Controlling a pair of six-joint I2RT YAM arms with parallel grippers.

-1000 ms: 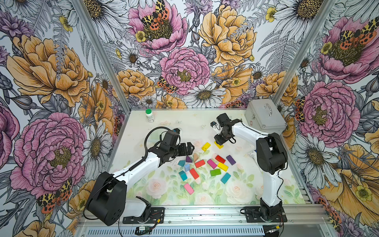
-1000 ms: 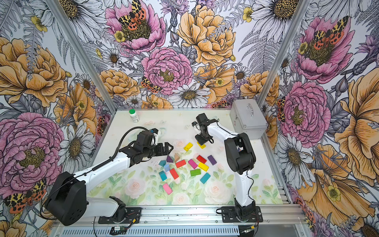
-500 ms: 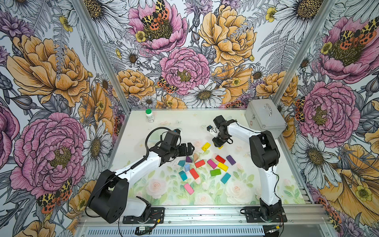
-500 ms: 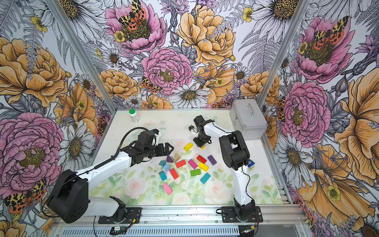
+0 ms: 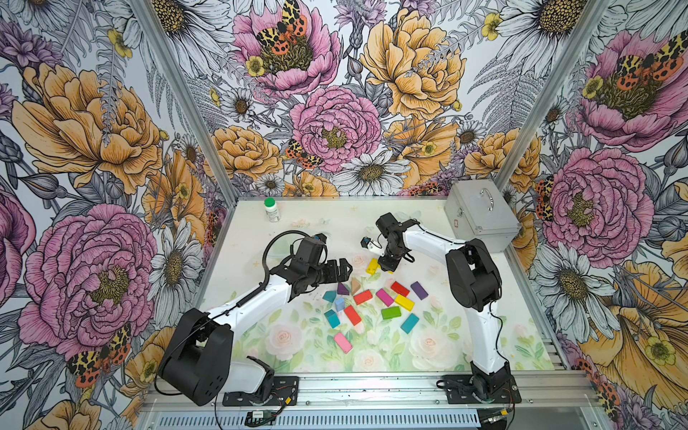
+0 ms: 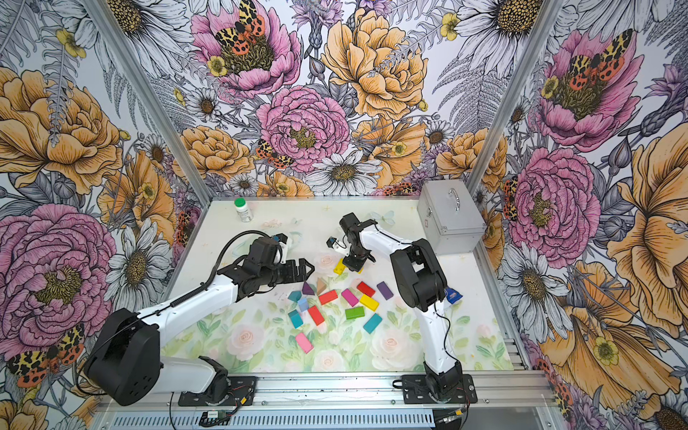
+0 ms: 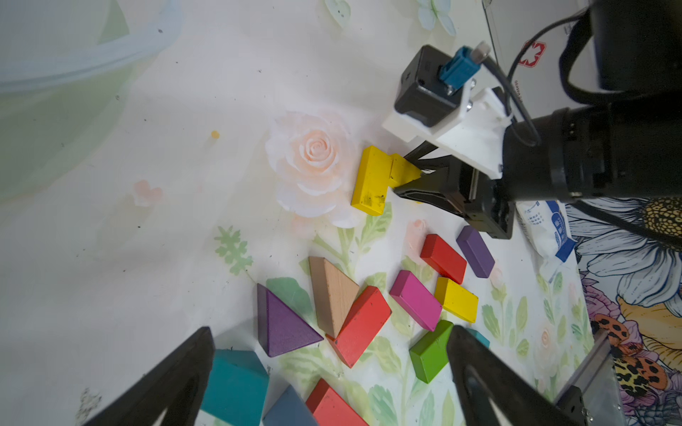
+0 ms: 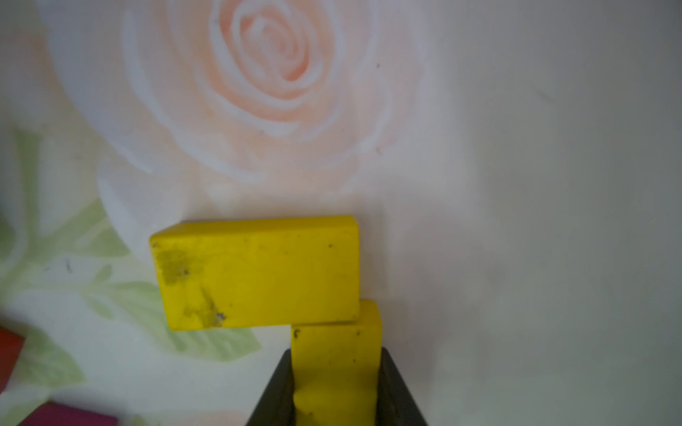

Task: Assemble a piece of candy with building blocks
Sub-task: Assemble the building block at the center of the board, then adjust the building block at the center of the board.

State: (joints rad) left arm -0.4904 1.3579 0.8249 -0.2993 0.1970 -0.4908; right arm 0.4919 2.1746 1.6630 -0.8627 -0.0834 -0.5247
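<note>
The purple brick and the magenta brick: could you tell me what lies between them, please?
A red brick lies between the purple brick and magenta brick, in both top views.

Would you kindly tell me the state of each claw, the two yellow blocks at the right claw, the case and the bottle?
left claw: open, empty
right claw: shut on gripped yellow block
gripped yellow block: touching flat yellow block
flat yellow block: lying loose, ungripped
metal case: closed
bottle: upright, capped
</note>
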